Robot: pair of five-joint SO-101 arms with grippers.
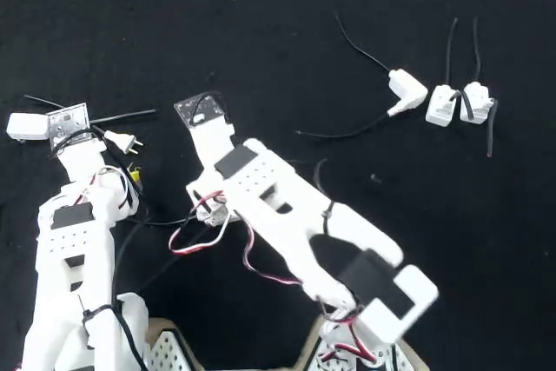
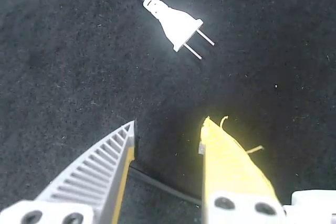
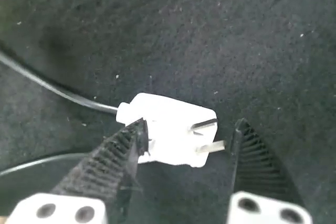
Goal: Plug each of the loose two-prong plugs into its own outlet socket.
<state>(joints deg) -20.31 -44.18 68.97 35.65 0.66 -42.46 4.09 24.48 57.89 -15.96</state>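
A white two-prong plug (image 2: 176, 23) on a black cable lies on the black cloth just beyond my left gripper (image 2: 168, 129), which is open and holds nothing. From above, that plug (image 1: 122, 139) rests beside the left gripper (image 1: 127, 173). My right gripper (image 3: 186, 129) is open around a second white plug (image 3: 170, 129), one finger on each side, the prongs pointing at one finger. Two white outlet sockets (image 1: 441, 106) (image 1: 475, 102) sit side by side at the far right.
A white angled piece (image 1: 407, 91) with black cables running off both ends lies left of the sockets. A white block (image 1: 26, 125) sits at the far left. The right arm (image 1: 278, 206) stretches across the table's middle. Loose black cables (image 1: 343, 134) cross the cloth.
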